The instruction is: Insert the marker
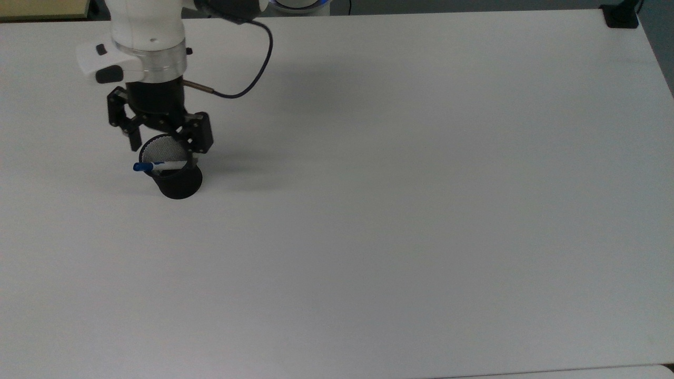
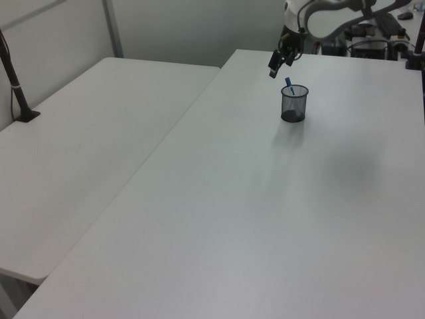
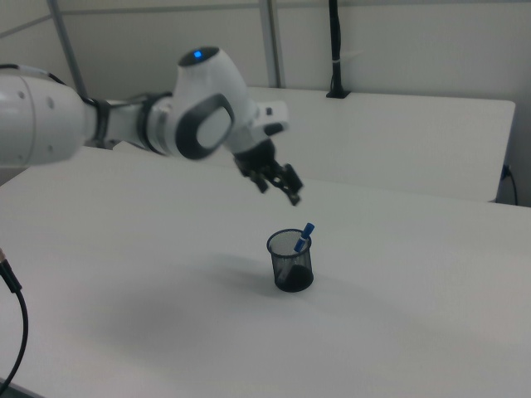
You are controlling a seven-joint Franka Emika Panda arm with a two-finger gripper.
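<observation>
Marker (image 3: 304,236) lower barrel hidden inside mesh cup (image 3: 291,265).

A broad, rectangular white table (image 1: 400,210) with a smooth matte top is carrying the scene. A small cylindrical black wire-mesh cup (image 1: 176,176) is standing upright directly on it, near the top view's left edge, well apart from the other edges. In the left view, the cup (image 2: 293,104) is sitting toward the far end of the table (image 2: 265,219). A second white table (image 2: 86,146) is standing alongside it on the left view's left, with a black post (image 2: 14,83) standing near its far left edge.
</observation>
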